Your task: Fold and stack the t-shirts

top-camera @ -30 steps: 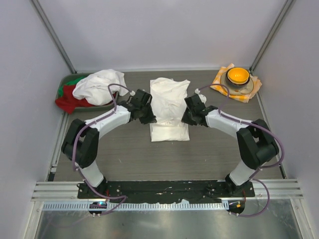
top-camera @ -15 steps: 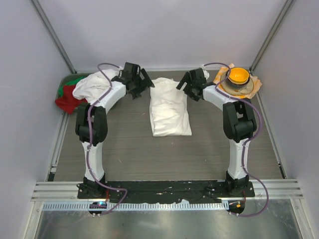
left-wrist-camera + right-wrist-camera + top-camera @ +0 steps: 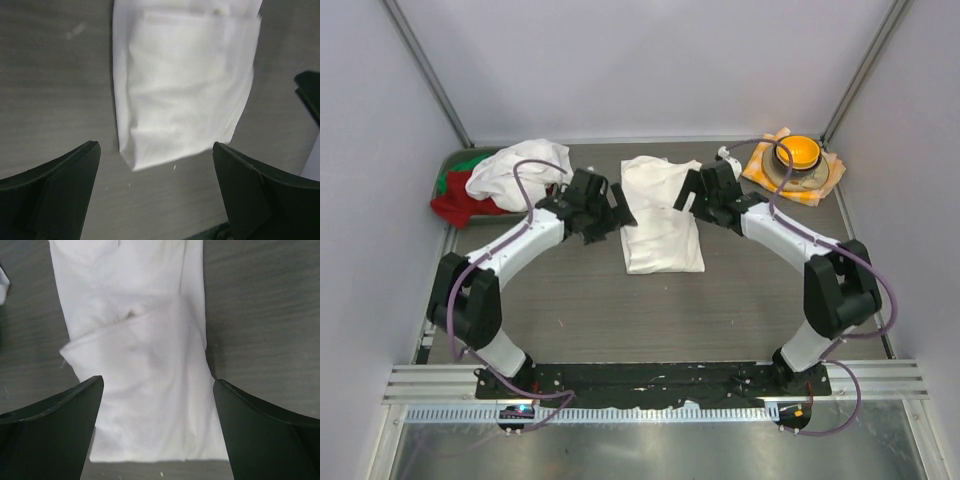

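The left gripper (image 3: 154, 147) has its fingers (image 3: 60, 185) spread wide and grips nothing. The folded white t-shirt (image 3: 660, 215) lies flat on the table just beyond their tips. The right gripper (image 3: 158, 382) is equally wide and empty, its fingers (image 3: 260, 430) straddling the same shirt from the opposite side. Out past the left fingers, a crumpled white t-shirt (image 3: 515, 170) sits on red and green garments (image 3: 455, 195). The table (image 3: 620, 310) is dark wood-grain and the walls (image 3: 650, 70) pale grey. An orange bowl (image 3: 797, 152) rests on a checked cloth (image 3: 760, 165).

The folded white cotton t-shirt (image 3: 182, 85) is blurred in the left wrist view, its far end cut off. A crumpled white t-shirt (image 3: 515, 172) partly covers red and green garments (image 3: 455, 205).
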You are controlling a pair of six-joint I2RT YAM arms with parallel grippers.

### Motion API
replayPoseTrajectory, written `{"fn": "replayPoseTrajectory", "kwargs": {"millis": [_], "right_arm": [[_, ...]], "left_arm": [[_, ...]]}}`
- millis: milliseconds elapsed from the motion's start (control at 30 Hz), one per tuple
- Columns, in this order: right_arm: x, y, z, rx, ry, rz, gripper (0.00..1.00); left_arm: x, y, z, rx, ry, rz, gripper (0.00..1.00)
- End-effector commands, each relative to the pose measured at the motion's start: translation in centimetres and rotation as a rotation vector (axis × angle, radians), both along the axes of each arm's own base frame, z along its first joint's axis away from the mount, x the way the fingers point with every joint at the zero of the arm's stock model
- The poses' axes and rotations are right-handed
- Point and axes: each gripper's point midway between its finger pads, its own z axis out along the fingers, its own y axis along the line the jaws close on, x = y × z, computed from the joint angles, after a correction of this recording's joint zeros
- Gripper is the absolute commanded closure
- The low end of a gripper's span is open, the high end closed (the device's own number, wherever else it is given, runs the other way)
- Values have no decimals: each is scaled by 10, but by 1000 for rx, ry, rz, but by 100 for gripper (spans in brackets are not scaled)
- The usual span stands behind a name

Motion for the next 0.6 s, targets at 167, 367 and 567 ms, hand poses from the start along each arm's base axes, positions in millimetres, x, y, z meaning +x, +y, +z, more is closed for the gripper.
{"fn": "replayPoseTrajectory", "kwargs": {"millis": [167,367,567], "right_arm": [[-103,-36,-50,-114,71,60,4],[-112,-43,-53,-126,47,66,4],[-113,-43,-64,-131,64,69,4]], "left_arm": [[-88,-14,-40,-64,26,-49,0],[-81,-11,-55,-32,11,-31,0],[-68,-25,-71,-39,45,-31,0]]}}
